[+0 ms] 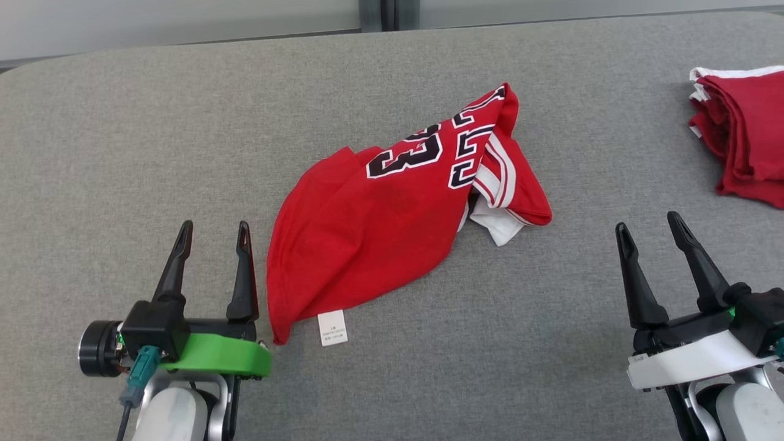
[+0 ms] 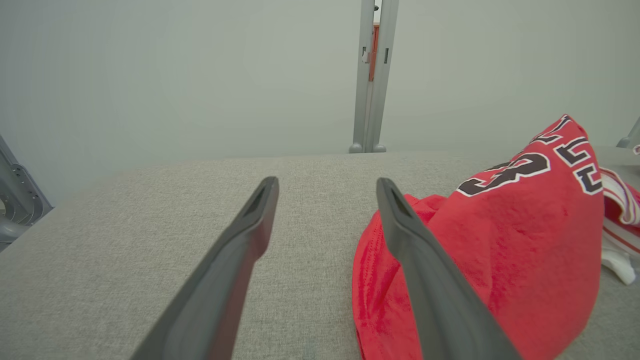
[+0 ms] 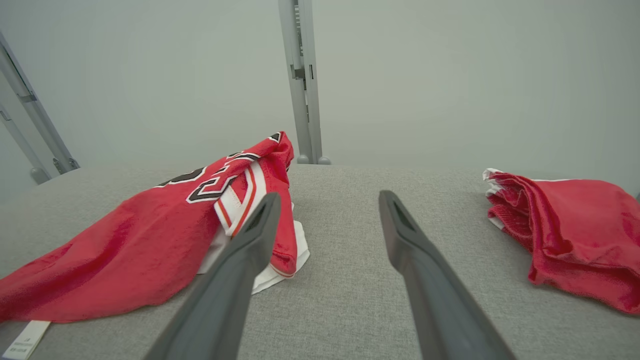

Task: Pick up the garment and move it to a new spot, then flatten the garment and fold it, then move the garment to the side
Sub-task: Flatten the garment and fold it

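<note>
Step one, the pick-up, isn't started as far as I can judge. The garment [image 1: 380,233], a red jersey with black-and-white numbers, lies crumpled in the middle of the table [image 1: 122,122]. It's folded over on itself, with striped trim and a white bit sticking out on its right side and a label [image 1: 332,327] poking out at the near corner. The left gripper [image 1: 215,225] sits low just beside the garment's near-left edge, jaws wide apart, nothing in them. I can't tell if its inner finger brushes the cloth; it looks just clear. The right gripper [image 1: 647,220] is also spread and empty, well apart from the garment, roughly between it and a second red folded pile [image 1: 747,128] at the table's far right. That pile reads as done work, so leave it. Next move, my call: left shifts inward a touch and drops onto the near hem, and right comes across to the striped bunch. Both pinch one layer if possible, then lift and carry to open table. The risk is that grabbing several layers at once makes flattening harder later.
</note>
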{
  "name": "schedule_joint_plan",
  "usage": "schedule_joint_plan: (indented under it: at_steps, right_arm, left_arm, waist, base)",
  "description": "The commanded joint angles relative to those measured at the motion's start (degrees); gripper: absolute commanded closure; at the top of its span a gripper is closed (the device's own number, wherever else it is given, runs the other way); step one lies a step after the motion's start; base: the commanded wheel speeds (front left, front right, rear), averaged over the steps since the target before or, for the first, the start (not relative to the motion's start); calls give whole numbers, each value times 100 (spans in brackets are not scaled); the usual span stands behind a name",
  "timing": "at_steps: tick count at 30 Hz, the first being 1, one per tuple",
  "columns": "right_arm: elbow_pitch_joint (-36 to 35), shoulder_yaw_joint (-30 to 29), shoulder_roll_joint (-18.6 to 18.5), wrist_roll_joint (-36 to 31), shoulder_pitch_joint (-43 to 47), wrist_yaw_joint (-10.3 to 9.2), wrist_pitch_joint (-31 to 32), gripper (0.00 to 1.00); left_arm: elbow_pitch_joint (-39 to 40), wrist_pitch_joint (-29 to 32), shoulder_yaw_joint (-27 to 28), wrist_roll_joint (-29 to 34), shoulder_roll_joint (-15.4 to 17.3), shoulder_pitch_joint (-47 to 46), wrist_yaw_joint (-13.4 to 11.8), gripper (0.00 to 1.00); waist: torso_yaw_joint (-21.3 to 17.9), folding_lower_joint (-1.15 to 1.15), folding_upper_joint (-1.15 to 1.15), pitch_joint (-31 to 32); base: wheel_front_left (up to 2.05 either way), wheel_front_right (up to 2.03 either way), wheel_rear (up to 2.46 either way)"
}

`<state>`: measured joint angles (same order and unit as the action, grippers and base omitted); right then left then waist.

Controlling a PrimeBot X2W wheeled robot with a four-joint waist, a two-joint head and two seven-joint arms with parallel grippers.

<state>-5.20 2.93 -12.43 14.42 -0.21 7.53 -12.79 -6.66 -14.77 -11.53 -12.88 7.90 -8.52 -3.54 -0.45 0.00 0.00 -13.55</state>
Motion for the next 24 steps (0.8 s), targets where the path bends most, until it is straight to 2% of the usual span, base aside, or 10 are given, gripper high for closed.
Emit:
schedule_joint_plan:
  at_steps: [1, 8, 18, 19, 20, 21, 24]
  right_arm:
    - [72, 59, -57, 34, -93, -9, 18, 0]
    - [870, 583, -229, 241, -585, -9, 18, 0]
    - [2218, 1162, -209, 576, -1595, -9, -188, 0]
    - [2282, 1191, -209, 605, -1666, -9, -205, 32]
    - [2319, 1216, -211, 634, -1708, -9, -213, 69]
    - [2340, 1260, -235, 649, -1755, -9, -221, 100]
    - [2257, 1307, -291, 679, -1817, -9, -245, 100]
  left_arm:
    - [28, -18, -15, 29, 3, -130, -41, 0]
    - [128, -32, -138, 87, -82, -424, -33, 0]
    - [59, -41, -177, 156, -110, -669, -50, 0]
    - [55, -42, -178, 152, -112, -679, -52, 0]
    - [50, -43, -179, 155, -114, -684, -52, 0]
    - [47, -44, -176, 161, -115, -684, -53, 0]
    - [59, -45, -157, 172, -115, -668, -61, 0]
  waist:
    - [59, 0, 0, -124]
    - [209, 0, 0, -522]
    - [294, 0, 0, -763]
    - [297, 0, 0, -768]
    - [296, 0, 0, -767]
    - [293, 0, 0, -764]
    - [277, 0, 0, -739]
  base:
    - [0, 0, 0]
    - [0, 0, 0]
    - [0, 0, 0]
    - [0, 0, 0]
    - [0, 0, 0]
    - [0, 0, 0]
    - [0, 0, 0]
